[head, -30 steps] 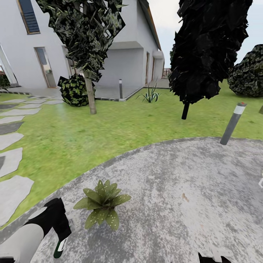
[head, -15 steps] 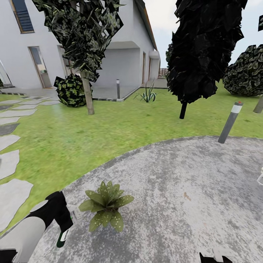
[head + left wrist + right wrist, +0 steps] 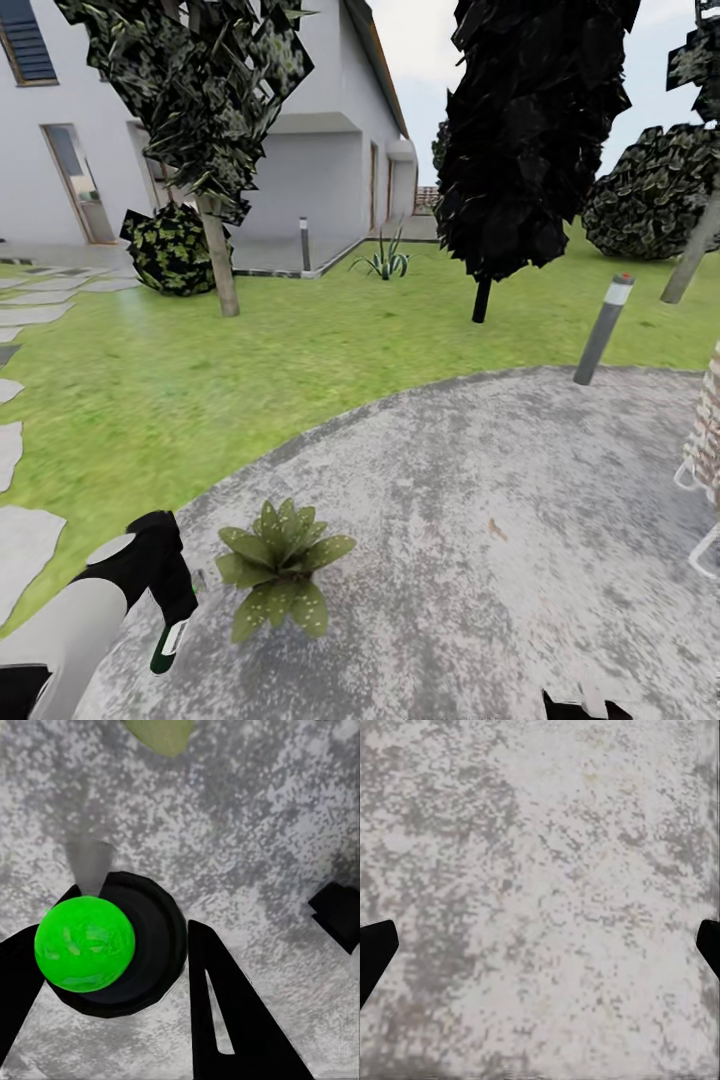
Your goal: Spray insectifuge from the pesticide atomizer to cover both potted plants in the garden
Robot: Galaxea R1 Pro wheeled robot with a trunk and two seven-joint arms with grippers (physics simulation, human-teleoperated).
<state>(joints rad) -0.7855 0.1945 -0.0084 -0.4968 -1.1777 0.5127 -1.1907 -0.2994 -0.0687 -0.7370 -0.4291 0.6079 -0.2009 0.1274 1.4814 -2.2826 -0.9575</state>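
Left tool (image 3: 160, 590): clenched on the pesticide atomizer (image 3: 168, 645), which is held upright over the stone patio (image 3: 480, 520); in the head view the bottle's dark body, white label and green base poke out below the black housing.
Left wrist view: looks straight down the bottle, so the pesticide atomizer (image 3: 112, 945) appears as a round dark disc with a bright green cap; one black finger (image 3: 225, 1012) presses against its side and the other sits at the opposite side, partly cut by the frame edge.
Potted plant (image 3: 278, 565): just beside the left tool, toward the patio's middle; a low rosette of pointed green leaves. Its pot is hidden under the leaves. The left wrist view catches a single blurred leaf tip (image 3: 161, 733) at the frame edge.
Right tool (image 3: 540, 945): released, its two dark fingertips wide apart at opposite frame edges with bare patio (image 3: 540, 885) between them; in the head view just a dark sliver (image 3: 580, 708) shows at the lower edge.
Beyond the left tool: lawn (image 3: 300, 350), stepping stones (image 3: 25, 540), dark trees (image 3: 530, 130), a white house (image 3: 300, 150), a bollard light (image 3: 602, 328).
Cut off: a pale woven thing on a white frame (image 3: 705, 450) at the head view's edge, too little in frame to name.
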